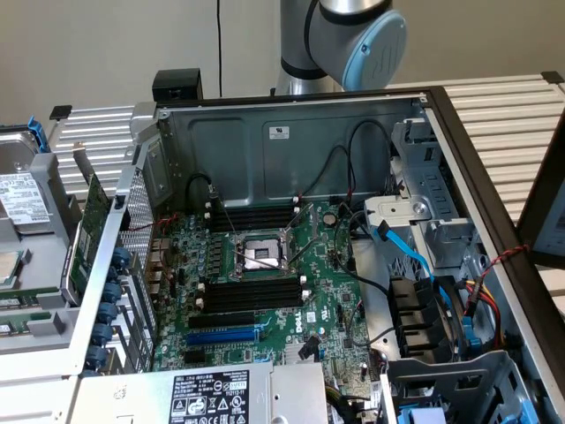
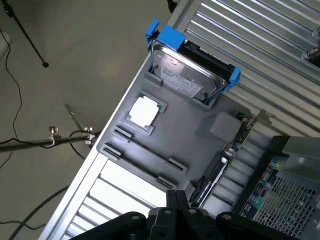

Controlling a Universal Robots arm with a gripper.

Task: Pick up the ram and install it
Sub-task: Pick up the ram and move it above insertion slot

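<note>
The ram (image 1: 31, 297) sits in the grey tray (image 2: 200, 145) with a hard drive (image 2: 187, 75) and processor (image 2: 143, 111); fingers (image 2: 173, 201) clenched, empty.

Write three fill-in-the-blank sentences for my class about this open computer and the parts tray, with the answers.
1. On the tray, the drive sits in a ___ bracket.
2. On the tool, the jaws are ___.
3. The socket on the motherboard lies between two banks of ___ slots.
Answers: blue; shut; black.

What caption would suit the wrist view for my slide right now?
Shut gripper above a gray parts tray holding a blue-framed hard drive and a processor.
</note>
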